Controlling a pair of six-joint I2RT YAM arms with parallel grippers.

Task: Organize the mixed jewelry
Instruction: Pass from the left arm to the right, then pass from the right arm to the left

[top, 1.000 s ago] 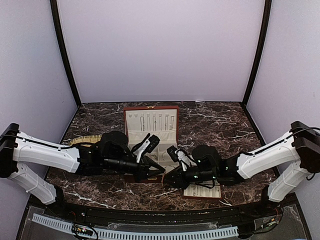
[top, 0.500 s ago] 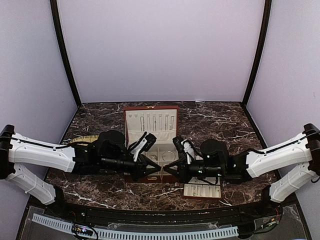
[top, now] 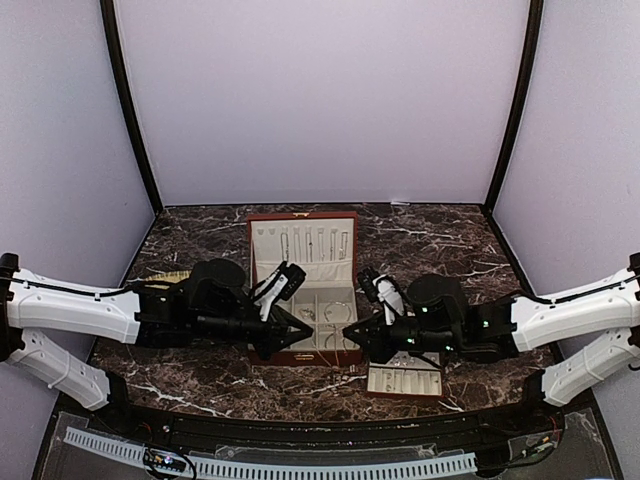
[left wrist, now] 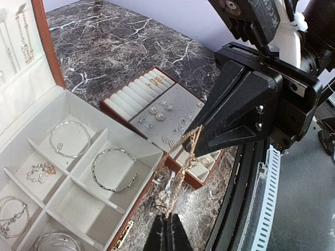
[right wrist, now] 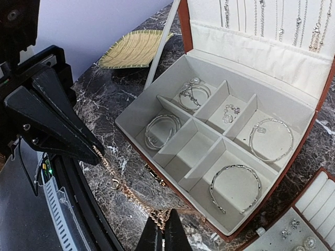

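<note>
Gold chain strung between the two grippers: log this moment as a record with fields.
chain: thin gold chain, spanning between both grippers near the box's front edge
left gripper: shut on the chain
right gripper: shut on the chain
box: open red-brown jewelry box, cream compartments, silvery bangles in several, middle front one bare
tray: cream slotted tray with brown rim, at the box's right front corner, holding studs
mat: woven straw-coloured mat, left of the box
</note>
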